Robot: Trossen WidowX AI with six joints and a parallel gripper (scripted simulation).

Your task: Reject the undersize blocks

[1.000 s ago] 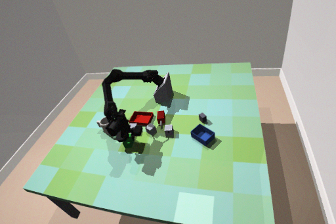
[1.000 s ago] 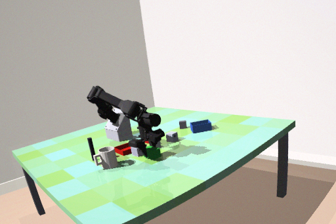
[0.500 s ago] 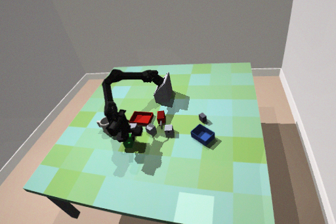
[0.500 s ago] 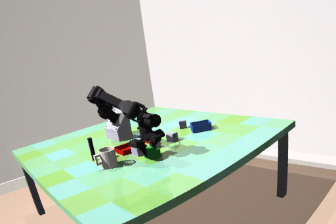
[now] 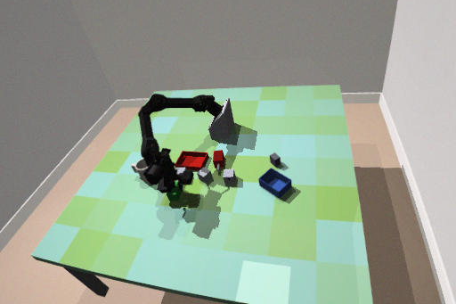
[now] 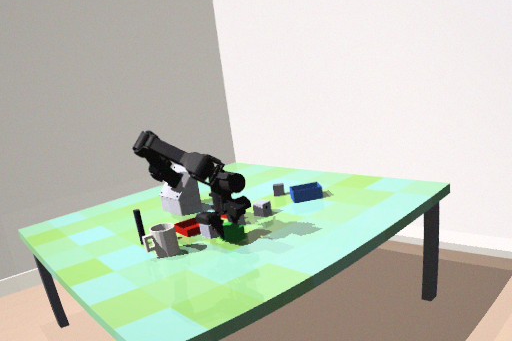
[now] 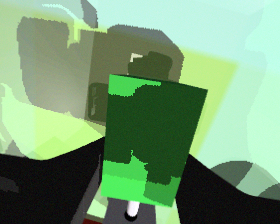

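The hand [image 5: 175, 181] [image 6: 227, 222] [image 7: 143, 141] is closed on the green GO gauge [image 5: 174, 193] [image 6: 233, 231] [image 7: 153, 130], its block-shaped handle held between the two black fingers low over the worktop [image 5: 294, 225] [image 6: 280, 262] [image 7: 216, 115]. In the wrist view the gauge's pale pin [image 7: 133, 208] points away from the handle toward the dark hole of a steel block [image 5: 180, 171] [image 6: 207, 230] [image 7: 113, 212]; how far the tip reaches in, I cannot tell. This block sits just beside the hand, between the gauge and the red reject tray [image 5: 179, 166] [image 6: 189, 233] [image 7: 93, 221].

Near the hand on its other side stands a second steel block [image 5: 205, 176], with a third steel block [image 5: 229, 176] [image 6: 262, 208] just past it. A red gauge [image 5: 218, 158] [image 6: 224, 216] lies behind these two, beside the reject tray. A pale mug [image 5: 142, 166] [image 6: 165, 241] stands near the arm on the opposite side.

Farthest out, well apart from the hand, are a blue tray [image 5: 265, 188] [image 6: 306, 194] and a fourth steel block [image 5: 275, 160] [image 6: 278, 189] near it.
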